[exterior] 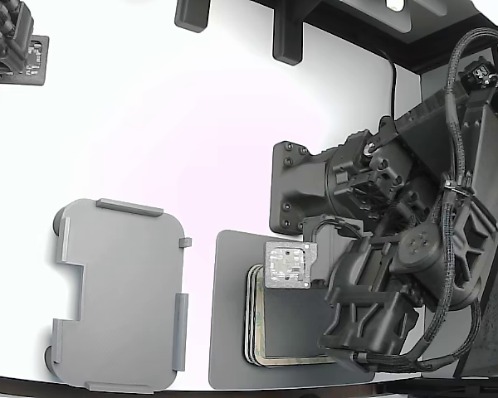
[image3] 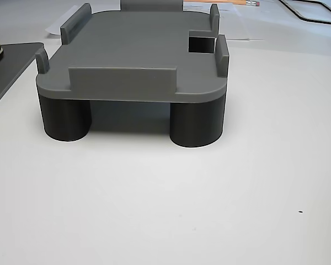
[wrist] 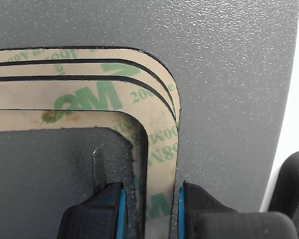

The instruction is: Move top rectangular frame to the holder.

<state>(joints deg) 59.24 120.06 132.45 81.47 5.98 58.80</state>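
White bench [exterior: 232, 133], dark grey mat [exterior: 232, 332] beside the holder [exterior: 120, 294].
The top rectangular frame [wrist: 162, 149] lies on the stack on the mat; the tool [wrist: 149, 209] straddles its side bar, jaws apart.

The top rectangular frame [wrist: 162, 164] is beige-tan with green printed lettering and a brownish-green smudge, its edges lined black (the frames beneath match). The mat [wrist: 229, 99] under the stack is speckled dark grey. The gripper [wrist: 149, 211] is black with blue pads. The holder [exterior: 120, 294] is plain light grey on a white bench [exterior: 191, 124].
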